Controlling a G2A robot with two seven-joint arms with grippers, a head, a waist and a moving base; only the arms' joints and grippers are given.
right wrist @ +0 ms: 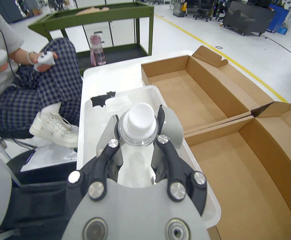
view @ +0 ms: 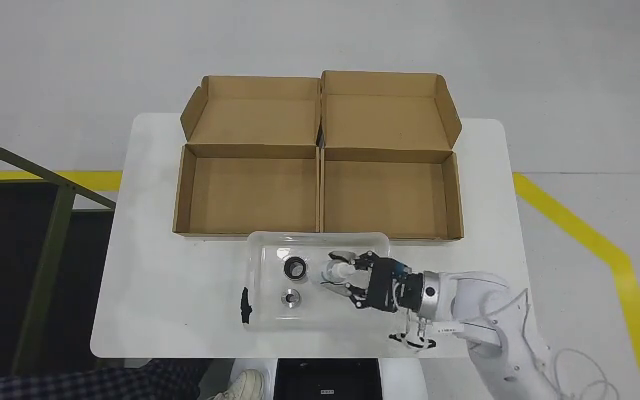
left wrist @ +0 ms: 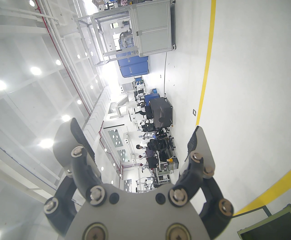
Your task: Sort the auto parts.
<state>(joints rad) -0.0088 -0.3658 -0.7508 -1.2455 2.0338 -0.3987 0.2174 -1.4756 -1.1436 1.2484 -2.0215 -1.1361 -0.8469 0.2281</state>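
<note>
My right gripper (right wrist: pixel 137 120) is shut on a round white part with a clear rim (right wrist: pixel 138 125), held over the clear plastic bin (right wrist: pixel 91 106). From above, the same gripper (view: pixel 338 272) is well above the bin (view: pixel 262 248) with the white part (view: pixel 333 271) between its fingers. A dark ring-shaped part (view: pixel 295 268) and a small metal part (view: pixel 290 297) lie in the bin's left half. My left gripper (left wrist: pixel 136 136) stands open, aimed away from the table at the room, with nothing between its fingers.
Two open cardboard boxes (view: pixel 248 195) (view: pixel 385 198) sit side by side just behind the bin, lids folded back. Black tape (view: pixel 243 303) marks the bin's left edge. A seated person's legs (right wrist: pixel 52 75) and a green cart (right wrist: pixel 95 18) are beyond the table.
</note>
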